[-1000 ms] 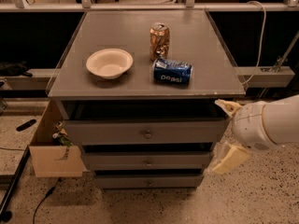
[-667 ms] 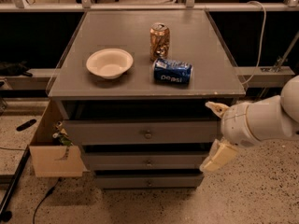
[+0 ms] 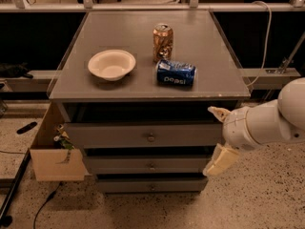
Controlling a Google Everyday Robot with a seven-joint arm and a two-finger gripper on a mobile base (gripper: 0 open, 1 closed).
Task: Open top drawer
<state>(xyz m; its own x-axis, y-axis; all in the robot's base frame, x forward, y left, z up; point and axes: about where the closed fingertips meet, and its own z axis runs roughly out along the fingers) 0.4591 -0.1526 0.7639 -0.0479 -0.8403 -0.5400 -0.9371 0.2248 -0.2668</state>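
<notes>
The top drawer (image 3: 124,134) is the widest of three grey drawers under the grey table top (image 3: 143,87). Its flat front has a small round metal knob (image 3: 151,138) at the middle, and it sits pushed in with a dark gap above it. My gripper (image 3: 217,137) is at the right end of the drawer front, to the right of the knob and apart from it. It is open and empty, with one cream finger (image 3: 218,112) up near the table edge and the other (image 3: 220,161) down by the middle drawer (image 3: 147,165).
On the table top are a white bowl (image 3: 111,64), an upright copper can (image 3: 162,42) and a blue Pepsi can (image 3: 176,72) on its side. A cardboard box (image 3: 52,161) stands at the cabinet's left side. The bottom drawer (image 3: 150,184) is lowest. A cable (image 3: 14,190) lies on the floor at left.
My arm has moved left, bringing the gripper from beside the cabinet to the right end of the drawer fronts. The drawers and table objects have not moved.
</notes>
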